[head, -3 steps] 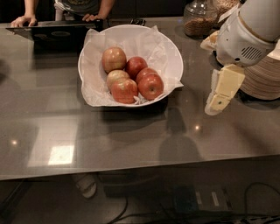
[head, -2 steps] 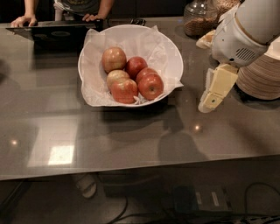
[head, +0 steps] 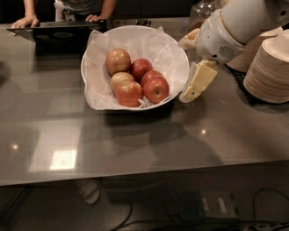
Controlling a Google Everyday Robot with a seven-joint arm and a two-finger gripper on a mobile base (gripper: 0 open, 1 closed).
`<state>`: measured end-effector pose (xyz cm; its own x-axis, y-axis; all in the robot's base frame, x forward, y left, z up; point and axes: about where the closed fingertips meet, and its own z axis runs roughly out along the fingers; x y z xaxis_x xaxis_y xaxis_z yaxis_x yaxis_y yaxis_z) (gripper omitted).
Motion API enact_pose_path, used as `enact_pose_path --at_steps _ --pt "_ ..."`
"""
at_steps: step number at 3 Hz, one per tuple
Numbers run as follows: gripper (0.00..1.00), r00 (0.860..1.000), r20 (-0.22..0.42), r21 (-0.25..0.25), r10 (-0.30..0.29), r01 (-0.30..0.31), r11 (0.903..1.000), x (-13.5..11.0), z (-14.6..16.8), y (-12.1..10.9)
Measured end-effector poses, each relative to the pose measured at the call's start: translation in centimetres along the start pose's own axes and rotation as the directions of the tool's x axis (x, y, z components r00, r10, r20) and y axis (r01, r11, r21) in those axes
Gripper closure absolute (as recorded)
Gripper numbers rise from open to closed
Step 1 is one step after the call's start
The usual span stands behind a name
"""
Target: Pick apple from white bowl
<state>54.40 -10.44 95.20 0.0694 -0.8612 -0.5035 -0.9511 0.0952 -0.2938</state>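
Several apples sit in the wide, shallow white bowl lined w/ crinkled paper [head: 95,76], mid-counter. The target, a glossy, evenly red apple [head: 156,89], lies front-right in the pile, touching a paler blushed apple [head: 128,93] on its left. The pale-yellow gripper [head: 192,90] hangs just outside the bowl's right rim; it's mostly open, but whether it's closing can't be told. Best approach, prob.: clear the rim, descend straight onto the red apple, and avoid snagging paper or nudging the stacked beige plates [head: 268,67] at far right.

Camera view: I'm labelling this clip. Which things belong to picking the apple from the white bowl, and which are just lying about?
Job: red apple, front right in the white bowl; gripper, just right of the bowl's rim.
Lying about: paler apples, stacked plates, laptop, glass jar.
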Motion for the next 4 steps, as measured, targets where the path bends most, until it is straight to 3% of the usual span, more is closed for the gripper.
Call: enact_pose_path --at_steps 1,2,4 --pt "0.35 0.999 0.046 -0.008 -0.022 0.023 0.9997 -1.4 0.9 -0.6" --pt "0.39 0.996 0.086 -0.018 -0.037 0.039 0.9991 -2.4 1.7 -1.1" --pt "0.43 0.985 0.17 -0.132 -0.028 0.051 0.99 -4.1 4.6 -0.1"
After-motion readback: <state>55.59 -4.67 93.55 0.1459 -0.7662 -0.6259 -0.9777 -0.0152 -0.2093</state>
